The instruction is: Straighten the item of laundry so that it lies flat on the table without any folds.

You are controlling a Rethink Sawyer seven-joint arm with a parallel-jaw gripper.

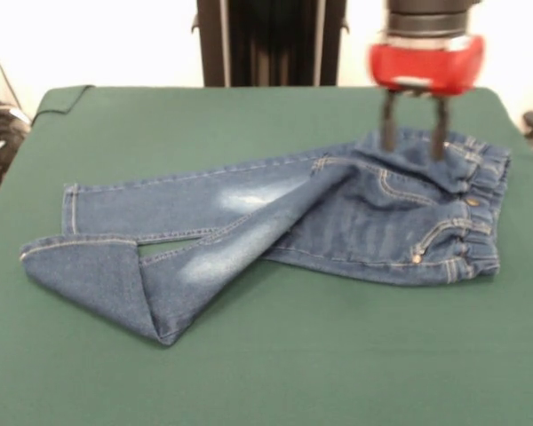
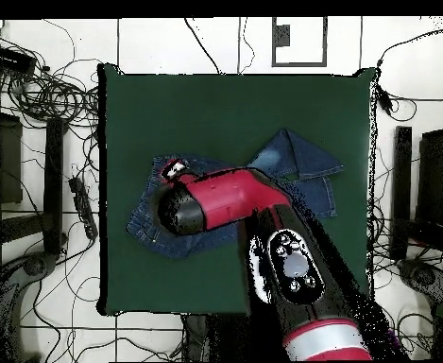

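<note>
Lying mid-table (image 1: 89, 373), the jeans (image 1: 275, 222) keep one cuff folded.

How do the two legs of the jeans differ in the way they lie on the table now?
The far leg of the jeans lies straight and flat, with its hemmed cuff open toward the table edge; the near leg is folded, its lower part turned back into a triangular flap. The far leg shows only its outer face, while the near leg shows a darker, plainer face on the flap. Both have faded whitish patches and tan stitching.
</note>
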